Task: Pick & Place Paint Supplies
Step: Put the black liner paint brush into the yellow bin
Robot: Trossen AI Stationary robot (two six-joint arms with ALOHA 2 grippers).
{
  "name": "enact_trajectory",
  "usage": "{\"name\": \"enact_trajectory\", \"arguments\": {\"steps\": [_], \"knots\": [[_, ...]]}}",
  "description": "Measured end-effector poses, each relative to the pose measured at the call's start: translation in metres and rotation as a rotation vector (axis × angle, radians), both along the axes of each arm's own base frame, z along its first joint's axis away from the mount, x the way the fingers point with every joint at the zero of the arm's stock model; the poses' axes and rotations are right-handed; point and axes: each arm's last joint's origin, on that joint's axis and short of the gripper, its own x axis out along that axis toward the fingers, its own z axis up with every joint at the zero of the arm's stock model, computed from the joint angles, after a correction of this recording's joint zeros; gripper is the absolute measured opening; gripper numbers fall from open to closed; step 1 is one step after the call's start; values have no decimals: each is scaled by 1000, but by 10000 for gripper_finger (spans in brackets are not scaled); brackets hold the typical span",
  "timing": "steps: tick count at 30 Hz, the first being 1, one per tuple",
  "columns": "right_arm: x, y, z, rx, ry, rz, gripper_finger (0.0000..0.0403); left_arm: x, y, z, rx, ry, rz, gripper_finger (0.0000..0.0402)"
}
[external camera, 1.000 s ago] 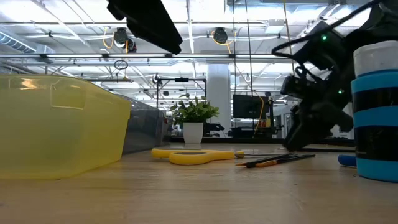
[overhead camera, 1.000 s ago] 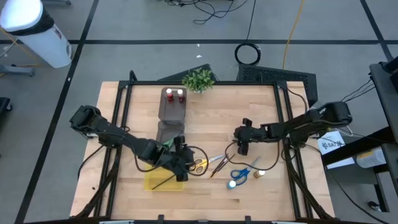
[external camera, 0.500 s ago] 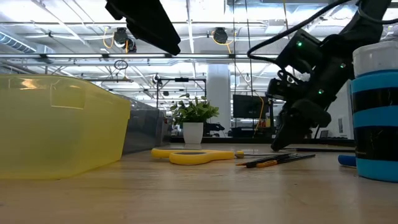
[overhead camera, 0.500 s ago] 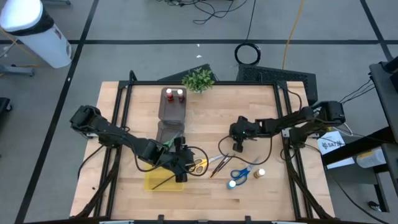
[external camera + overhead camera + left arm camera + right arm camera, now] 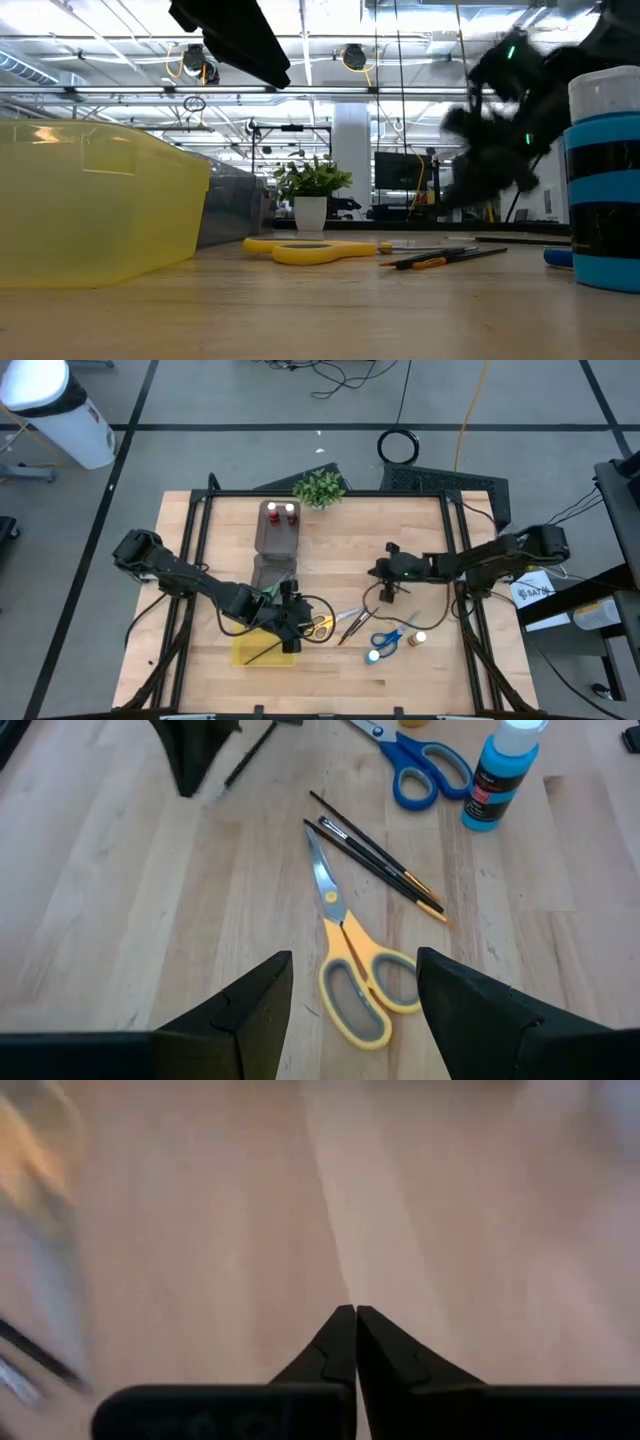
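Yellow-handled scissors (image 5: pixel 352 985) lie flat on the wooden table, blades pointing toward two thin dark brushes (image 5: pixel 378 858). Beyond these lie blue-handled scissors (image 5: pixel 420 765) and an upright blue paint bottle (image 5: pixel 498 775) with a white cap. My left gripper (image 5: pixel 352 958) hangs open above the yellow scissors' handles, well clear of the table in the low view. My right gripper (image 5: pixel 385 594) is shut with nothing between its fingers (image 5: pixel 352 1315), above bare table beyond the brushes. It shows blurred in the low view (image 5: pixel 490 150).
A yellow tray (image 5: pixel 262 651) with a brush in it sits at the near left. A dark grey organiser tray (image 5: pixel 277 538) holds two white-capped red bottles (image 5: pixel 281 510). A small potted plant (image 5: pixel 319 487) stands at the far edge. Another small bottle (image 5: pixel 418 641) stands beside the blue scissors.
My right gripper dipped toward the brushes and the table's left, its fingers pointing down close to the table. It has then pulled back toward the right and risen, with nothing in it. The supplies lie where they were.
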Motion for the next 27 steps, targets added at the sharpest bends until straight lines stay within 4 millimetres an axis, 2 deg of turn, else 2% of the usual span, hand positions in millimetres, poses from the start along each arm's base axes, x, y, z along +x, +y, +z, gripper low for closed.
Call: {"name": "enact_trajectory", "arguments": {"steps": [7,10,15,19,24,27], "knots": [[4,20,44,-76,-326,128,0,5,1,3,-9,-70,-1,225],[2,24,52,-75,-370,124,0,8,4,3,2,-87,-9,225],[-4,21,39,-30,-235,-17,17,9,7,3,-1,-81,-4,225],[-8,21,10,23,-13,-65,70,8,6,3,0,-81,-6,225],[-3,21,-15,45,97,-97,145,9,6,3,0,-81,-5,225],[-1,17,-27,34,142,-108,169,9,7,3,0,-81,-5,225]]}}
